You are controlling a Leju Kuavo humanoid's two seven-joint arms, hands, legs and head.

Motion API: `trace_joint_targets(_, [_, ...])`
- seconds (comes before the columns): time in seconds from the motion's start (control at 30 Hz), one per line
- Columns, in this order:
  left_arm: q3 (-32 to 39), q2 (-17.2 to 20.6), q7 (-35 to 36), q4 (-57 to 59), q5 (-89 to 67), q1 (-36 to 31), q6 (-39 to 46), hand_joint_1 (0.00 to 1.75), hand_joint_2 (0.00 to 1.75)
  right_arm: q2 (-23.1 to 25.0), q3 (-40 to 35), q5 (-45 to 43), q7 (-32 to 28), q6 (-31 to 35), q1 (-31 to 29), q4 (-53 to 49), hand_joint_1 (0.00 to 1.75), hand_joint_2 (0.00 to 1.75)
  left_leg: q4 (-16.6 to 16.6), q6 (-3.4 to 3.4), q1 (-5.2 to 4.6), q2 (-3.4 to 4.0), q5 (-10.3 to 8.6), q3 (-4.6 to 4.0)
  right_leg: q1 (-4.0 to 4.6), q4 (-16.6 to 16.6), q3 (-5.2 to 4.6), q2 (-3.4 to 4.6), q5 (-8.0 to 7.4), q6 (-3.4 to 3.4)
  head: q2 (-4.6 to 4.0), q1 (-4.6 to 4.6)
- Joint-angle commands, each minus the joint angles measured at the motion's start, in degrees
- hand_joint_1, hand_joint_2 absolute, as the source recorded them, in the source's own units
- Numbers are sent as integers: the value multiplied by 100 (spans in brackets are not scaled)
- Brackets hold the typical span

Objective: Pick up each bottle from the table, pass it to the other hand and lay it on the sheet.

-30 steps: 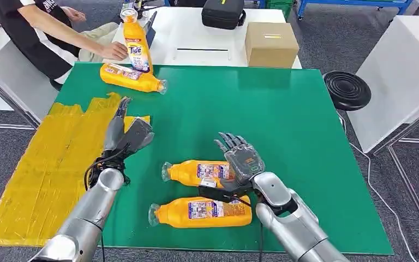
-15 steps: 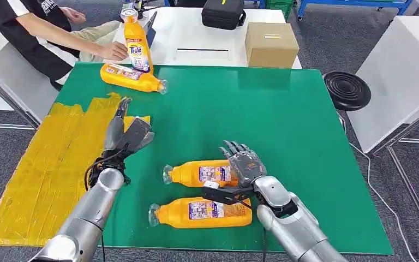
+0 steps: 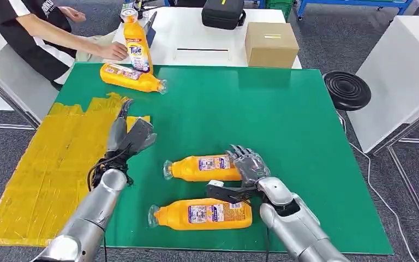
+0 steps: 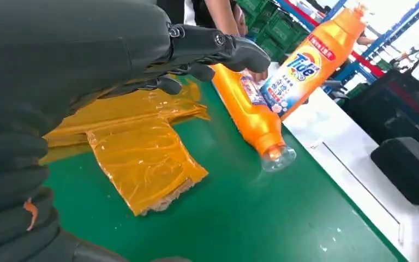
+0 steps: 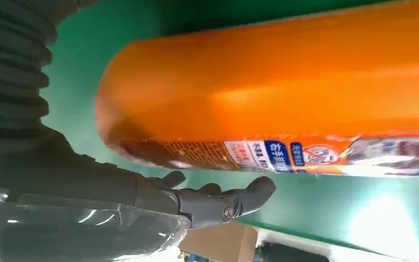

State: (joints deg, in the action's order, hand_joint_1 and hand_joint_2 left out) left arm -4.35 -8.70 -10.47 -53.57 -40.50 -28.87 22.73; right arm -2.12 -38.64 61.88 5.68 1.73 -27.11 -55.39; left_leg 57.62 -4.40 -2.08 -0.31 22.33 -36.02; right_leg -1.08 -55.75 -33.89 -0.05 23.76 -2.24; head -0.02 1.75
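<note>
A person [image 3: 30, 33] in a dark shirt is sitting at the far left corner, while a cardboard box [image 3: 271, 44] and black case [image 3: 223, 12] are resting on a white table [image 3: 196, 38]; a black stool [image 3: 347, 90] is standing nearby.

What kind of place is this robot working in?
Probably a lab or workshop set up for robot practice: a green table with orange detergent bottles, white benches behind holding a cardboard box and a black case, and a person sitting nearby.
</note>
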Motion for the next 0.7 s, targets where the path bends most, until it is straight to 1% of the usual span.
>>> trace_joint_targets(0.03, [-117, -10, 29, 448, 19, -216, 6, 0, 175, 98, 70, -58, -71, -19, -292, 762, 0, 175, -4, 32, 7, -1, 2, 14, 5, 7, 17, -2, 0, 12, 0, 0])
trace_joint_targets(0.1, [-117, -10, 29, 448, 19, -216, 6, 0, 175, 98, 70, -58, -71, -19, -292, 762, 0, 175, -5, 37, 8, 0, 3, 18, 5, 9, 21, -1, 1, 15, 0, -2])
trace_joint_targets(0.17, [-136, -14, 5, 488, 35, -228, 16, 0, 175, 139, 120, -121, -106, -16, -377, 979, 0, 175, -3, 26, 5, 0, 2, 10, 3, 4, 12, -1, 1, 10, 0, 0])
trace_joint_targets(0.2, [-144, -23, -2, 510, 40, -237, 25, 0, 175, 154, 147, -151, -121, -16, -437, 1097, 14, 175, -4, 38, 9, -1, 3, 18, 6, 8, 21, -2, 2, 15, 0, 0])
trace_joint_targets(0.23, [-145, -27, -3, 511, 41, -236, 28, 0, 175, 139, 158, -155, -122, -13, -447, 1109, 28, 175, -3, 30, 7, 1, 2, 12, 4, 6, 14, 0, 0, 12, 0, -2])
trace_joint_targets(0.27, [-158, -28, -16, 539, 52, -245, 53, 0, 175, 205, 197, -199, -175, 15, -524, 1334, 42, 175, -2, 26, 5, 1, 2, 11, 3, 3, 12, 0, 1, 10, 0, 0])
trace_joint_targets(0.3, [-159, -34, -17, 539, 52, -242, 57, 0, 175, 189, 199, -196, -179, 13, -529, 1349, 98, 175, -5, 38, 7, 0, 2, 19, 4, 8, 21, -1, 0, 14, 0, 0])
trace_joint_targets(0.33, [-165, -46, -21, 540, 51, -236, 69, 0, 175, 200, 206, -196, -179, 5, -555, 1395, 141, 175, -3, 34, 7, 1, 1, 15, 4, 6, 16, 0, 0, 13, 0, 0])
trace_joint_targets(0.37, [-176, -39, -20, 549, 57, -245, 76, 0, 175, 256, 244, -212, -179, 20, -620, 1599, 145, 175, -2, 26, 6, 1, 1, 11, 4, 4, 13, 0, 0, 10, 0, 0])
trace_joint_targets(0.4, [-176, -39, -20, 549, 57, -245, 76, 0, 175, 256, 244, -212, -179, 20, -620, 1599, 145, 175, -5, 38, 8, 2, 1, 18, 5, 8, 20, 1, -1, 15, 0, -2])
trace_joint_targets(0.47, [-176, -39, -20, 549, 57, -245, 76, 0, 175, 256, 244, -212, -179, 20, -620, 1599, 145, 175, -2, 25, 6, -2, 0, 9, 4, 4, 10, -2, -1, 10, 0, 0])
trace_joint_targets(0.5, [-177, -35, -16, 541, 62, -239, 77, 0, 175, 259, 246, -211, -183, 16, -637, 1641, 147, 175, -6, 41, 11, 1, 0, 18, 8, 11, 20, -1, -2, 16, 0, 0])
trace_joint_targets(0.57, [-176, -31, -2, 513, 71, -227, 91, 0, 175, 285, 256, -220, -198, 20, -687, 1757, 154, 175, -4, 28, 6, -3, 0, 13, 4, 6, 15, -4, 0, 11, 0, 0])
trace_joint_targets(0.6, [-176, -29, 3, 505, 75, -224, 92, 0, 175, 294, 260, -217, -208, 40, -701, 1802, 155, 175, -7, 40, 11, -5, 0, 20, 8, 12, 23, -6, -1, 16, 0, 0])
trace_joint_targets(0.63, [-179, -22, 11, 484, 82, -212, 99, 0, 175, 308, 271, -203, -225, 66, -719, 1860, 159, 175, -5, 32, 7, -3, 0, 15, 5, 8, 18, -4, -1, 13, 0, 0])
trace_joint_targets(0.67, [-179, -22, 11, 484, 82, -212, 99, 0, 175, 308, 271, -203, -225, 66, -719, 1860, 159, 175, -4, 24, 5, -2, -1, 11, 3, 6, 13, -3, 0, 10, 0, 0])
trace_joint_targets(0.7, [-179, -22, 11, 484, 82, -212, 99, 0, 175, 308, 271, -203, -225, 66, -719, 1860, 159, 175, -7, 40, 11, -1, 1, 21, 8, 12, 25, -3, 0, 16, 0, 0])
